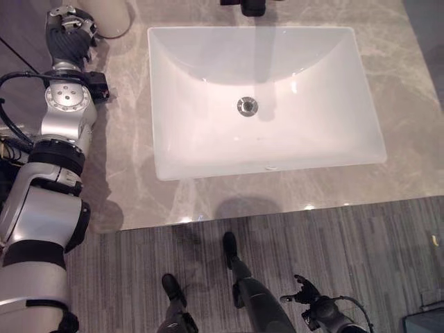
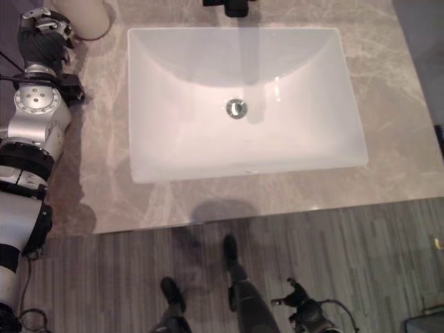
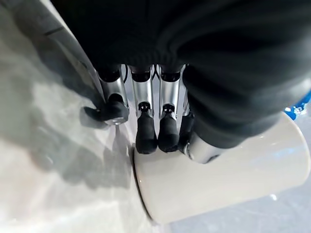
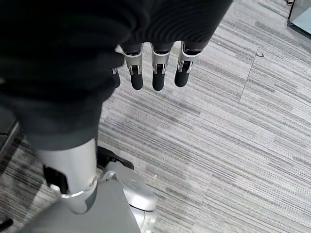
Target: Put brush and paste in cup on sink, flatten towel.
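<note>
A white cup (image 1: 104, 12) stands at the counter's far left corner, beside the sink (image 1: 208, 156). My left hand (image 1: 68, 31) is right next to it. In the left wrist view its fingers (image 3: 146, 136) are curled nearly shut, their dark tips against the foot of the cup (image 3: 218, 179), and the thumb (image 3: 204, 148) lies over the cup's side. A bit of something blue (image 3: 297, 108) shows past the cup's far end. My right hand (image 1: 305, 290) hangs low over the floor, with its fingers (image 4: 158, 73) straight and nothing in them.
The white rectangular sink fills the middle of the grey marble counter (image 1: 132, 187), with a drain (image 1: 247, 105) at its centre and a dark tap (image 1: 253, 7) at the back edge. Striped grey floor (image 1: 374, 243) lies in front of the counter.
</note>
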